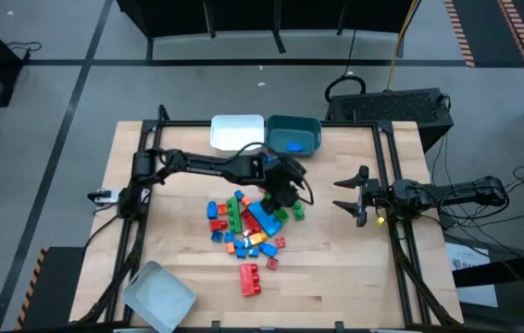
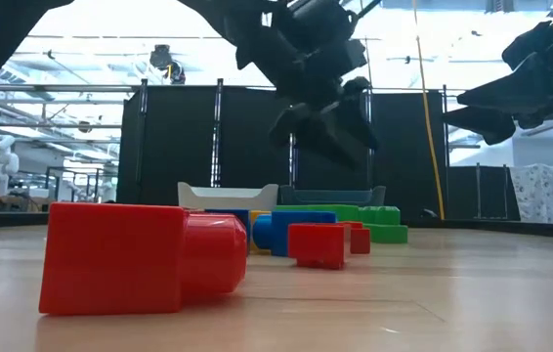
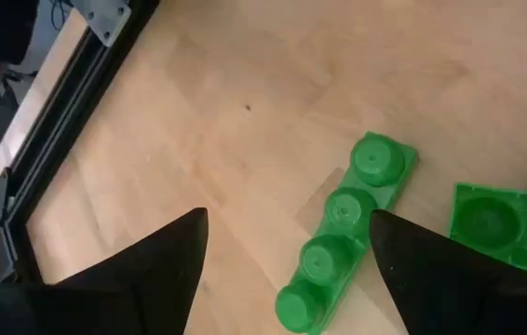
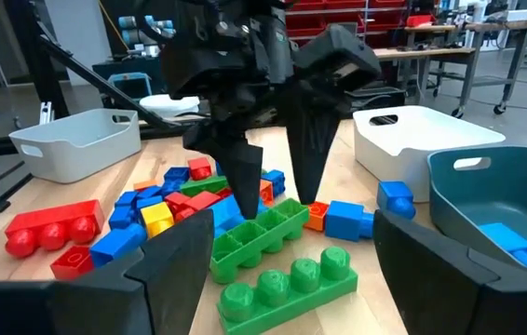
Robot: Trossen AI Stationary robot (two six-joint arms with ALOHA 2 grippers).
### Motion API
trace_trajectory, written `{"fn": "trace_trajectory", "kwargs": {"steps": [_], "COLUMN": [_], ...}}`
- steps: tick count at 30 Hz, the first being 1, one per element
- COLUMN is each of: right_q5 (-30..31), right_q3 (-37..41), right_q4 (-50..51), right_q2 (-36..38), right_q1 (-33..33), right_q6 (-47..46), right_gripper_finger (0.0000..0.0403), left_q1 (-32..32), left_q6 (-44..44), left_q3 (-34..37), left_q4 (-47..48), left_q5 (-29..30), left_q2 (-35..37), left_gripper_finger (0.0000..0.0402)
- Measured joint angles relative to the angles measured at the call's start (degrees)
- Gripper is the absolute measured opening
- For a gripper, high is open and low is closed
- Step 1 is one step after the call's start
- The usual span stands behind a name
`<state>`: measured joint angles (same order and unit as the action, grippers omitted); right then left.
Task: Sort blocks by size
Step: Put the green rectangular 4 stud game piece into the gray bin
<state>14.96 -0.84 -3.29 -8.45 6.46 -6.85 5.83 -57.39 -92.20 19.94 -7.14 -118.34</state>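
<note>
I have the left gripper (image 1: 285,197) out over the right edge of the pile of blocks (image 1: 248,227) near the middle of the table (image 1: 336,277), its fingers (image 4: 236,177) spread apart and pointing down with nothing between them. In the left wrist view the two dark fingers frame bare wood and a green four-stud bar (image 3: 347,233) lying flat, studs up, with a green hollow square block (image 3: 493,223) just beside it; I cannot tell from there whether a fingertip touches the bar. From the right wrist view the fingertips come down right over a long green brick lying open side up (image 4: 259,237), with the studded green bar (image 4: 291,279) nearer that camera. The right gripper (image 1: 356,196) hangs off to the right side of the table, jaws wide and empty, well apart from the pile. The blocks are a loose heap of blue, red, green, orange and yellow pieces, and a red multi-stud block (image 1: 251,278) lies apart toward the front edge. A white bin (image 1: 236,132) and a teal bin (image 1: 293,134) stand side by side at the back, the teal one with a blue block (image 4: 504,237) inside, and a clear-grey bin (image 1: 158,296) sits at the front left corner.
</note>
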Motion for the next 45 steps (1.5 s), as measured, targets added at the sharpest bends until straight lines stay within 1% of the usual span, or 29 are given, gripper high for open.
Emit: {"fn": "trace_trajectory", "kwargs": {"steps": [8, 11, 14, 19, 21, 26, 33, 36, 39, 41, 43, 45], "right_q5": [-0.02, -0.02, -0.02, -0.02, -0.02, -0.02, 0.00, -0.01, 0.00, 0.13, 0.17, 0.17], "right_q3": [0.00, 0.00, 0.00, 0.00, 0.00, 0.00, 0.00, 0.00, 0.00, 0.00, 0.00, 0.00], "right_q4": [0.01, 0.02, 0.02, 0.03, 0.04, 0.04, 0.04, 0.07, 0.09, 0.05, 0.08, 0.05], "right_q2": [0.02, 0.02, 0.02, 0.02, 0.00, 0.02, -0.06, -0.21, -0.57, -0.70, -0.81, -0.76], "right_q1": [-0.01, -0.01, 0.00, 0.00, -0.02, -0.02, 0.00, 0.00, -0.01, 0.00, -0.02, 0.00], "right_q6": [0.02, 0.02, 0.02, 0.02, 0.02, 0.04, 0.04, 0.26, 0.26, 0.22, 0.22, 0.24], "right_gripper_finger": [0.0279, 0.0279, 0.0279, 0.0279, 0.0279, 0.0279, 0.0279, 0.0279, 0.0279, 0.0279, 0.0279, 0.0279], "left_q1": [0.41, 0.56, 0.57, 0.50, 0.52, 0.55, 1.28, 1.33, 1.29, 1.29, 1.27, 1.20], "left_q6": [-0.43, -0.80, -3.11, -3.18, -3.85, -8.74, -10.56, -11.99, -12.08, -12.06, -12.06, -12.02], "left_q3": [-0.20, -2.12, -4.22, -10.02, -11.40, -12.10, -12.22, -12.26, -12.33, -12.31, -12.34, -12.96], "left_q4": [0.35, 1.46, 2.67, 11.03, 13.01, 12.15, 13.44, 12.18, 11.79, 12.10, 12.53, 12.60], "left_q5": [0.31, 0.33, 0.47, 0.48, 0.48, 0.40, 0.02, 0.10, 0.33, 0.33, 0.52, 1.07], "left_q2": [-1.61, -3.42, -5.89, -10.16, -11.24, -12.40, -14.20, -15.07, -15.34, -15.37, -15.41, -15.61], "left_gripper_finger": [0.0297, 0.0297, 0.0297, 0.0297, 0.0297, 0.0297, 0.0297, 0.0295, 0.0277, 0.0251, 0.0213, 0.0165]}}
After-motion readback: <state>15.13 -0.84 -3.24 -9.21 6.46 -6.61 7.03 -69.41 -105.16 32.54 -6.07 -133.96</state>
